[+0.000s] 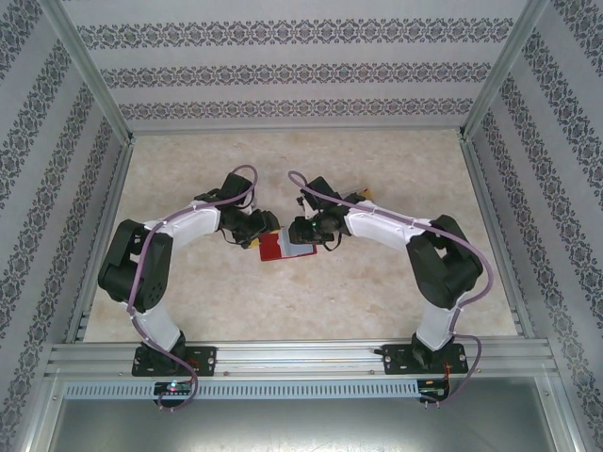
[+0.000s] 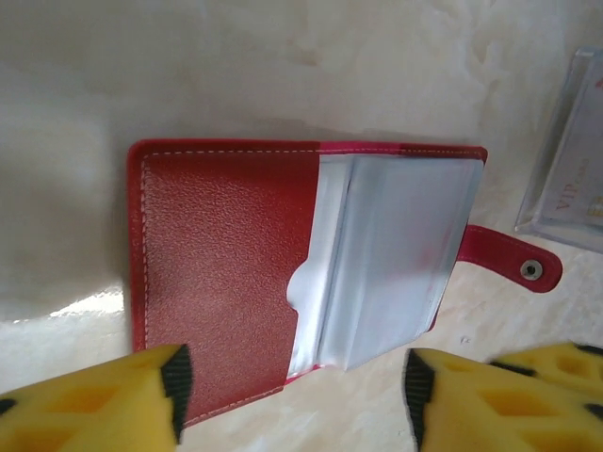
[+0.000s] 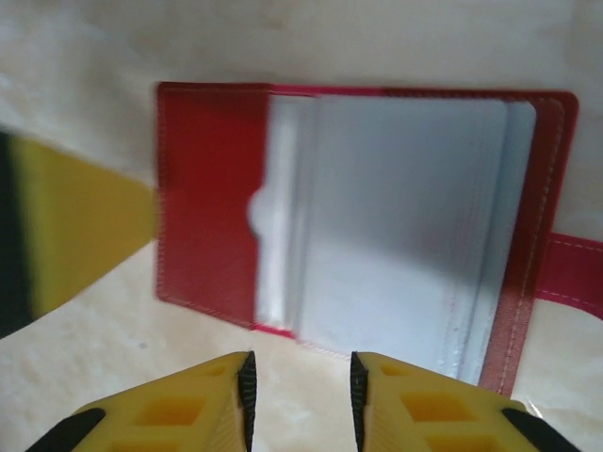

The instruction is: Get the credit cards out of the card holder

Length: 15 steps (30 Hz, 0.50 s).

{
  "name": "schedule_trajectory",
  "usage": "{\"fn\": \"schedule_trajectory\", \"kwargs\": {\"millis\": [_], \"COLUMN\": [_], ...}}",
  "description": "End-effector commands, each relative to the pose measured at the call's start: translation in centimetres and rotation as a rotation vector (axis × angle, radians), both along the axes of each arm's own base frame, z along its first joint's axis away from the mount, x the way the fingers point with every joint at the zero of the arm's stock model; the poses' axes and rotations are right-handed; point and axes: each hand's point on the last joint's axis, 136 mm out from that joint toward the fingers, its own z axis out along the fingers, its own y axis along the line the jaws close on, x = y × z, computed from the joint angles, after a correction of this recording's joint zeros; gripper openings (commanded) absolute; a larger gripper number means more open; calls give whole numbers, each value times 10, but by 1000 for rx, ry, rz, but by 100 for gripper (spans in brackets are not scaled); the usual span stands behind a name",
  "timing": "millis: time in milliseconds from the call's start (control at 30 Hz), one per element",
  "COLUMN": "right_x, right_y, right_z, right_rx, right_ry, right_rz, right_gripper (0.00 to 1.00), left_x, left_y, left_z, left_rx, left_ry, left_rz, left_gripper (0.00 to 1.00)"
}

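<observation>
The open red leather card holder lies flat at frame centre on the beige worktop; the yellow-fingered left tool is spread, the right tool narrowly parted, both empty; extraction seems mid-way; next calls for pinching any credit cards inside the pale plastic sleeves.

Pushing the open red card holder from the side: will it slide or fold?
It probably slides: the card holder lies flat and open on the smooth table. Its glossy plastic sleeves lie loosely fanned, so they are likely floppy and slippery. It is thin, so probably light.
</observation>
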Motion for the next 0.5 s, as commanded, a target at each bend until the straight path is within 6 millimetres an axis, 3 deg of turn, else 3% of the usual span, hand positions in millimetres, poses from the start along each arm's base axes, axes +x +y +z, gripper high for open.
{"fn": "schedule_trajectory", "kwargs": {"millis": [0, 200, 467], "right_x": [12, 18, 23], "right_y": [-9, -18, -26], "right_z": [-9, -27, -35], "right_rx": [-47, -117, -196], "right_ry": [-2, 10, -9], "right_rz": [-71, -74, -76], "right_gripper": [34, 34, 36], "left_x": [9, 6, 0], "left_y": [-9, -12, -5], "left_z": [3, -10, -27], "left_rx": [-28, -17, 46], "left_ry": [-19, 19, 63], "left_rz": [11, 5, 3], "left_gripper": [53, 37, 30]}}
